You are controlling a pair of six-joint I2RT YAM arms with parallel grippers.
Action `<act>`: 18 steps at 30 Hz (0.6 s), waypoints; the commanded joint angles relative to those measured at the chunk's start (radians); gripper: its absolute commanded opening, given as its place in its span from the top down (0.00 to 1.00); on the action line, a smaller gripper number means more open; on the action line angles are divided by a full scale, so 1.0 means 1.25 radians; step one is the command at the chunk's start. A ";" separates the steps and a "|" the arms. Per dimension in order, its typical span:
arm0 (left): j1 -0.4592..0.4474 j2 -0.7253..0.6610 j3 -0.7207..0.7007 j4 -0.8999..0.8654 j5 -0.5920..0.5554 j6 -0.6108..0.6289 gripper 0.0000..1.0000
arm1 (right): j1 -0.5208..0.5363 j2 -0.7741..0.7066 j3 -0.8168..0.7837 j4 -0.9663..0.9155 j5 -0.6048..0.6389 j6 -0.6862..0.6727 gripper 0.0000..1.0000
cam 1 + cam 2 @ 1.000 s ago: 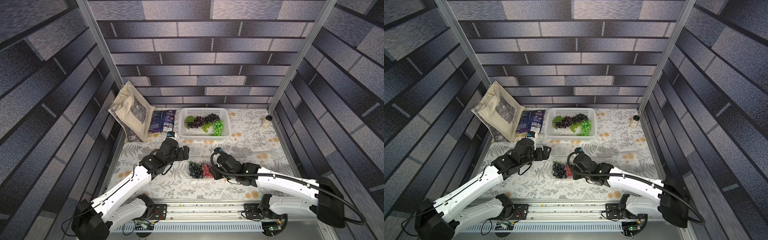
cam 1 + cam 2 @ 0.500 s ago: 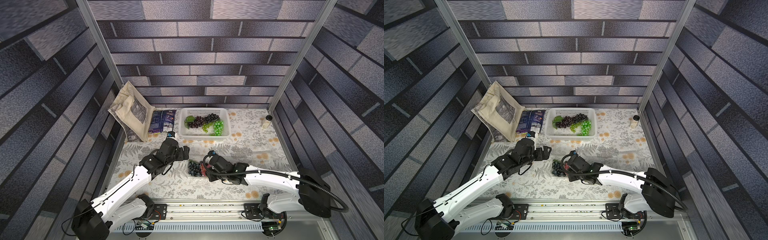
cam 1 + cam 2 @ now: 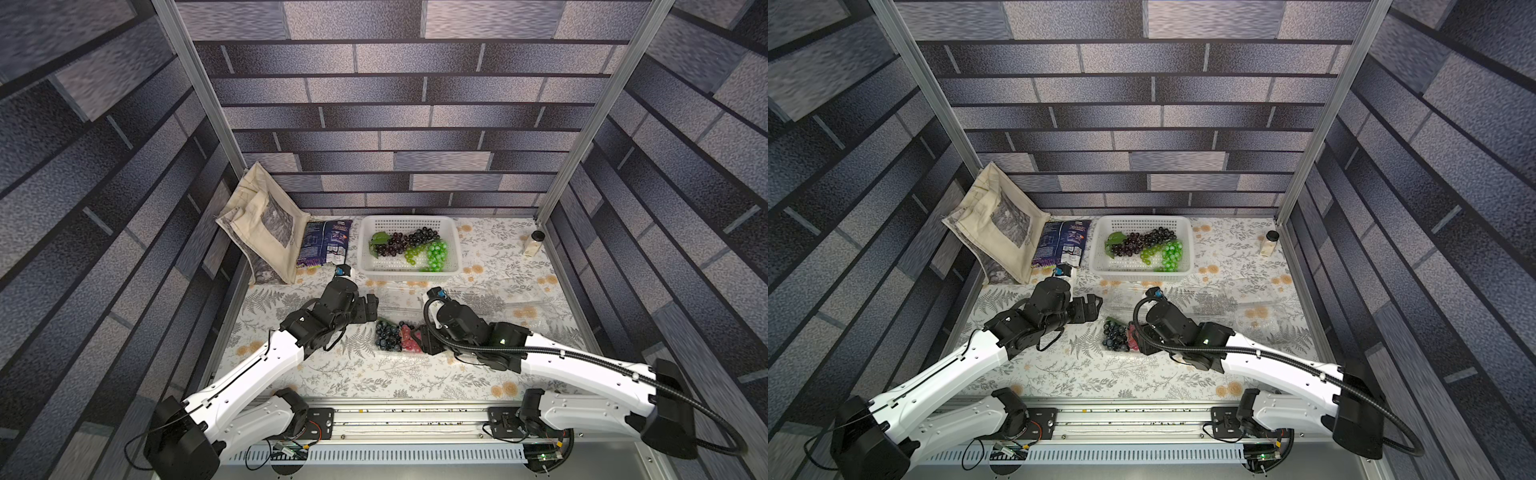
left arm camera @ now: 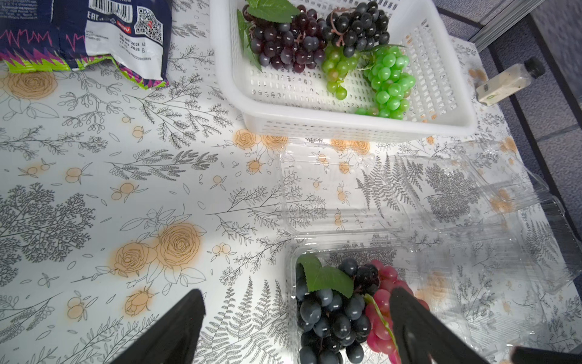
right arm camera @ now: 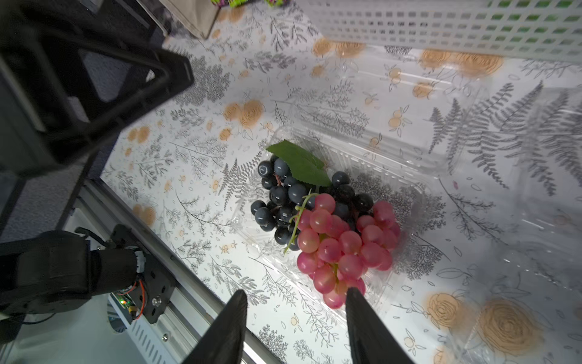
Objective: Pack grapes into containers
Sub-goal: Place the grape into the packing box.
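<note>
A clear container (image 5: 374, 171) sits open mid-table, and in both top views it holds a dark bunch of grapes (image 3: 385, 334) (image 3: 1115, 334) with a leaf and a red bunch (image 3: 408, 338) (image 5: 343, 242). My right gripper (image 5: 296, 293) (image 3: 428, 338) is open just to the right of the container. One of its fingers is beside the red bunch, and nothing is between the jaws. My left gripper (image 4: 297, 293) (image 3: 368, 307) hovers wide open at the container's left rear corner, holding nothing. More dark grapes (image 3: 405, 241) and green grapes (image 3: 434, 255) lie in the white basket (image 3: 409, 272).
Two empty clear containers (image 4: 456, 189) (image 4: 504, 252) lie right of the filled one, near the right wall. A cloth tote (image 3: 266, 232) and a snack packet (image 3: 326, 245) sit back left. A small bottle (image 3: 534, 245) stands back right. A metal rail (image 3: 407, 419) runs along the front.
My right gripper's jaws have parted and let go of the red bunch, which now rests in the container beside the dark one. The left arm has not moved.
</note>
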 commanded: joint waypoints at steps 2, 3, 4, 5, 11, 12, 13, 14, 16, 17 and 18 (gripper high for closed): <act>-0.003 0.013 -0.022 -0.032 -0.009 -0.036 0.06 | -0.064 -0.020 -0.007 -0.066 0.004 -0.041 0.42; -0.002 0.016 -0.027 -0.028 -0.009 -0.043 0.06 | -0.089 -0.013 -0.013 -0.058 -0.018 -0.045 0.42; -0.003 0.020 -0.031 -0.022 -0.007 -0.045 0.06 | -0.109 -0.004 -0.015 -0.053 -0.039 -0.049 0.41; -0.002 0.026 -0.034 -0.013 -0.006 -0.049 0.06 | -0.129 0.007 -0.016 -0.041 -0.059 -0.058 0.41; 0.001 0.094 -0.031 0.043 0.010 -0.050 0.06 | -0.220 0.079 -0.017 0.043 -0.151 -0.074 0.36; 0.003 0.109 -0.030 0.052 0.014 -0.046 0.06 | -0.233 0.093 -0.018 0.059 -0.165 -0.072 0.34; 0.005 0.121 -0.029 0.059 0.015 -0.045 0.06 | -0.242 0.102 -0.018 0.073 -0.173 -0.071 0.34; 0.008 0.134 -0.028 0.066 0.015 -0.044 0.06 | -0.250 0.115 -0.020 0.089 -0.179 -0.071 0.34; 0.022 0.153 -0.032 0.093 0.027 -0.042 0.06 | -0.271 0.141 -0.020 0.117 -0.201 -0.062 0.34; 0.032 0.164 -0.035 0.105 0.038 -0.042 0.06 | -0.282 0.154 -0.019 0.132 -0.212 -0.059 0.34; 0.047 0.172 -0.035 0.120 0.054 -0.043 0.06 | -0.291 0.168 -0.018 0.141 -0.220 -0.056 0.34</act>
